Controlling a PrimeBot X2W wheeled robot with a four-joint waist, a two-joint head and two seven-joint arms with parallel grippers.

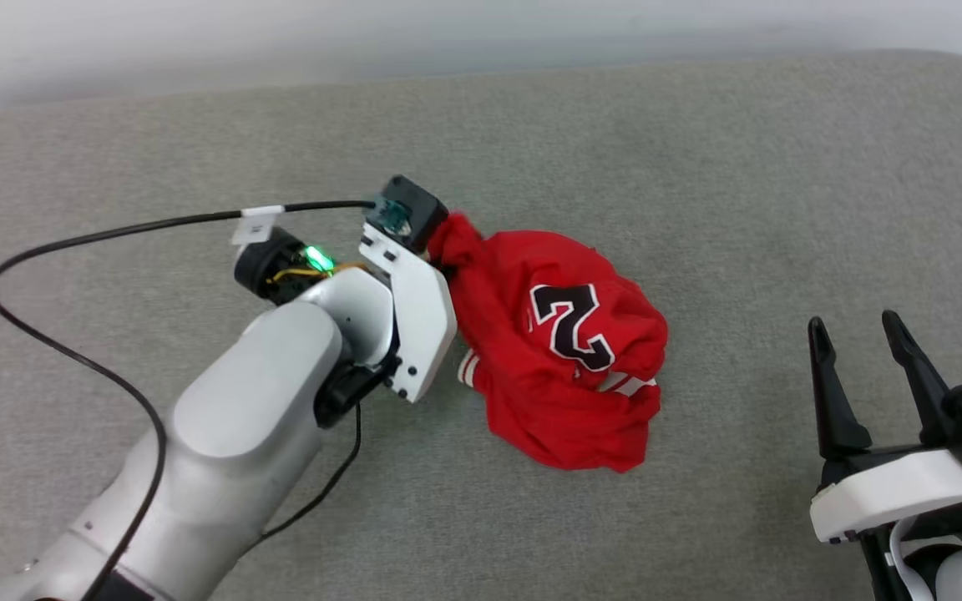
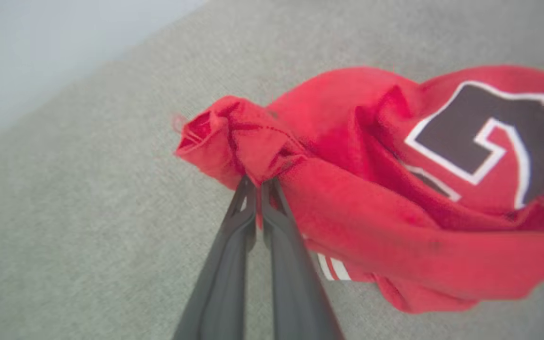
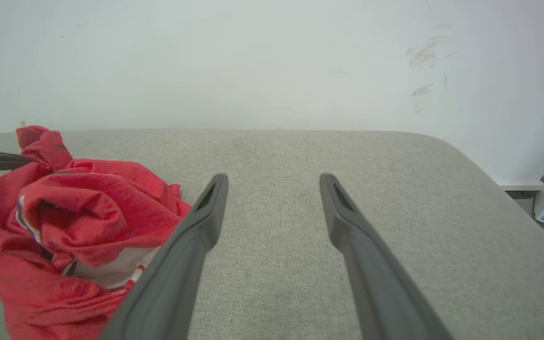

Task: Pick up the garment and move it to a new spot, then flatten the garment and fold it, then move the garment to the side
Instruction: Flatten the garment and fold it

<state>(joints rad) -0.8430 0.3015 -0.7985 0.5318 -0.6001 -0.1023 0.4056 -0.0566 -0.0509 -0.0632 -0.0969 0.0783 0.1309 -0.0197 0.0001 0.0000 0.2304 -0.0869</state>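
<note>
Left gripper (image 2: pixel 258 182) pinches tight on a bunched fold of the garment (image 1: pixel 564 351) in the middle of the bench (image 1: pixel 698 150) — the crumpled heap trails rightward toward the right gripper (image 1: pixel 855 321), wide open and empty by the front-right edge.

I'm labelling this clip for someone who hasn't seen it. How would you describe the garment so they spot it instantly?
On the wide grey cushioned surface, near its middle, lies a crumpled bright red jersey. The left gripper is shut on its bunched corner; a black number outlined in white sets it apart.
</note>
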